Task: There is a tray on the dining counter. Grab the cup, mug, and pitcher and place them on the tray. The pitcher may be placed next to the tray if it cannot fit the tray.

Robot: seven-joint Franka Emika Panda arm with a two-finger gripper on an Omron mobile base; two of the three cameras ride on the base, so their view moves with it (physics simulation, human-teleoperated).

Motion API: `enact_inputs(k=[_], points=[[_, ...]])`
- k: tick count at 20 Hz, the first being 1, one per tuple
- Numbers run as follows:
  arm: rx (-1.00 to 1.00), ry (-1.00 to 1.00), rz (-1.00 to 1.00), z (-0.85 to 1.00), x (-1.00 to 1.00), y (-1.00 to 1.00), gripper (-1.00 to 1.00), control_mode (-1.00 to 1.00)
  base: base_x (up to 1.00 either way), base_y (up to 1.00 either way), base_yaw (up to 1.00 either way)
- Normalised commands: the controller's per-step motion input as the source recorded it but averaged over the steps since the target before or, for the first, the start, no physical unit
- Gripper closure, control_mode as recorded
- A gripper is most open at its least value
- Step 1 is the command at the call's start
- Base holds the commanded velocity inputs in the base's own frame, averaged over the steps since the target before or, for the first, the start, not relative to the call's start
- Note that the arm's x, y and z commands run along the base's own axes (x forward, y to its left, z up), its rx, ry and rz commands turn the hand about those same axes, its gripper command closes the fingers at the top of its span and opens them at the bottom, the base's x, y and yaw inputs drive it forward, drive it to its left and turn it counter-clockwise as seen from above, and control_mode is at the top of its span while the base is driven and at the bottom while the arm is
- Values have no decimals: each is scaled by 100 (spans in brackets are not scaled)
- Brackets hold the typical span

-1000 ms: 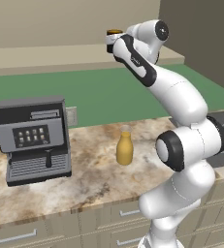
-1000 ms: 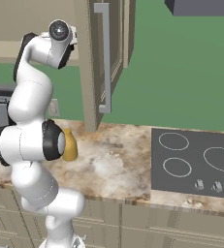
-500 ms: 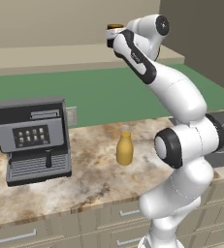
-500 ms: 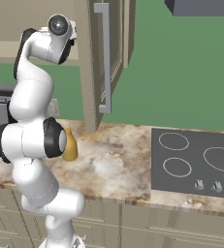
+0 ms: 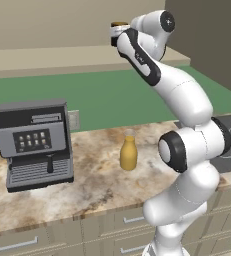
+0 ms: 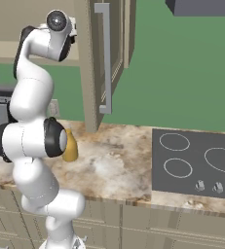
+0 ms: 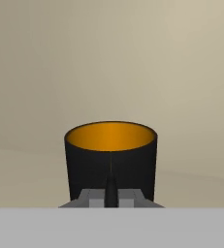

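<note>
On the left of the marbled counter (image 5: 87, 200) stands a coffee machine (image 5: 34, 142), and a little to its right the yellow pitcher (image 5: 128, 153) waits upright, not yet taken. Above it, the raised arm holds the black mug (image 7: 111, 157) high in the air, with the gripper (image 5: 116, 36) closed on its handle. I judge the mug is on its way, while the pitcher is left to do; about the cup and tray I cannot tell.
</note>
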Motion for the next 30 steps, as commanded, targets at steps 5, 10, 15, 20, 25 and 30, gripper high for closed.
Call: enact_inputs(k=[5, 10, 15, 20, 25, 30], points=[[0, -4, -1, 0, -26, -5, 100, -100, 0, 0, 0], [0, -3, -1, 0, -27, 0, 100, -100, 0, 0, 0], [1, -8, 0, -3, -61, -11, 100, -100, 0, 0, 0], [2, -2, 0, 0, -51, -15, 100, -100, 0, 0, 0], [2, -1, 0, 0, -50, -11, 100, -100, 0, 0, 0], [3, 0, 0, 0, -54, -5, 100, -100, 0, 0, 0]])
